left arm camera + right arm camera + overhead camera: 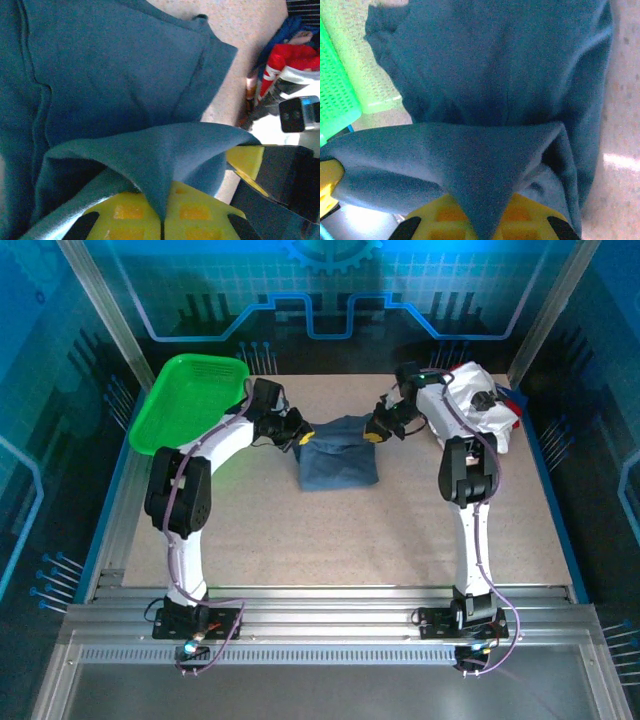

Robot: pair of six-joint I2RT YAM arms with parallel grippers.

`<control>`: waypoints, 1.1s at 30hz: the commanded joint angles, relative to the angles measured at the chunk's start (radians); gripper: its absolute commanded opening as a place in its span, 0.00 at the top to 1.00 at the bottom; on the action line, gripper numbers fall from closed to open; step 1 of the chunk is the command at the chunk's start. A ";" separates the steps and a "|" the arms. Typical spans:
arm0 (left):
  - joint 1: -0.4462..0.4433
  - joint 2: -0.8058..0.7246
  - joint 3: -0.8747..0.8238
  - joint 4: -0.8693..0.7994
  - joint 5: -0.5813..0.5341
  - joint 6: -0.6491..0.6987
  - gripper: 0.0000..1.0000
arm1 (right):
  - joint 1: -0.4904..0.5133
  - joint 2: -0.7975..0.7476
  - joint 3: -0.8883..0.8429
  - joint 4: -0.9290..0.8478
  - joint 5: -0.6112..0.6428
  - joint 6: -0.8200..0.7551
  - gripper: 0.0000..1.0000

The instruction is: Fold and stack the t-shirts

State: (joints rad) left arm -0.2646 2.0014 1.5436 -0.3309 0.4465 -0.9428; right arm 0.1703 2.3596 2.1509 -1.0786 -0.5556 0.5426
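Speckled beige worktop inside a blue-lit enclosure, viewed from above and from both wrists. Between the two claws lies the plain slate-blue cloth t-shirt, part-folded into a rough rectangle near the middle of the worktop. We see the left claw closed tight on one raised corner of the shirt's near edge, and the right claw closed likewise on the opposite corner. In each wrist view a peak of blue cloth is drawn up out of the seam between the yellow pads, while the rest of the garment spreads out below the claw. We judge that this matched pinch keeps the near edge level, so that it can be carried over the body of the shirt as one straight fold; a one-sided hold would let the cloth skew. Outboard of the left claw sits the bright green plastic mesh basket, apart from the shirt. Outboard of the right claw rests the heap of white and red cloth t-shirts, partly hidden by the right arm; we take them to be awaiting their turn. Any print on the white cloth is too small to read, and we find no legible brand, label or lettering on the blue shirt, the basket or the claws.
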 commanded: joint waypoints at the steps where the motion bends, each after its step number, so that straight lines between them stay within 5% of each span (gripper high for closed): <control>1: 0.002 -0.116 -0.049 0.059 0.055 -0.014 1.00 | -0.018 -0.125 -0.043 0.017 -0.025 0.010 0.95; 13: -0.053 -0.427 -0.358 0.098 0.019 -0.046 1.00 | 0.007 -0.475 -0.469 0.120 -0.050 0.011 0.96; 24: -0.252 -0.840 -0.651 -0.024 -0.158 -0.125 1.00 | 0.099 -0.933 -0.992 0.191 -0.070 0.105 0.97; 28: -0.297 -0.955 -0.690 -0.093 -0.225 -0.172 1.00 | 0.111 -1.047 -1.032 0.165 -0.061 0.137 0.96; 33: -0.271 -0.908 -0.599 -0.125 -0.231 -0.140 0.99 | 0.099 -0.985 -0.899 0.106 -0.070 0.092 0.96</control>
State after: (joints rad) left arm -0.5606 1.0595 0.8864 -0.3927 0.2745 -1.0832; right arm 0.2859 1.3327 1.1805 -0.9318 -0.6445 0.6472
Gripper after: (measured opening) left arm 0.067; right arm 0.071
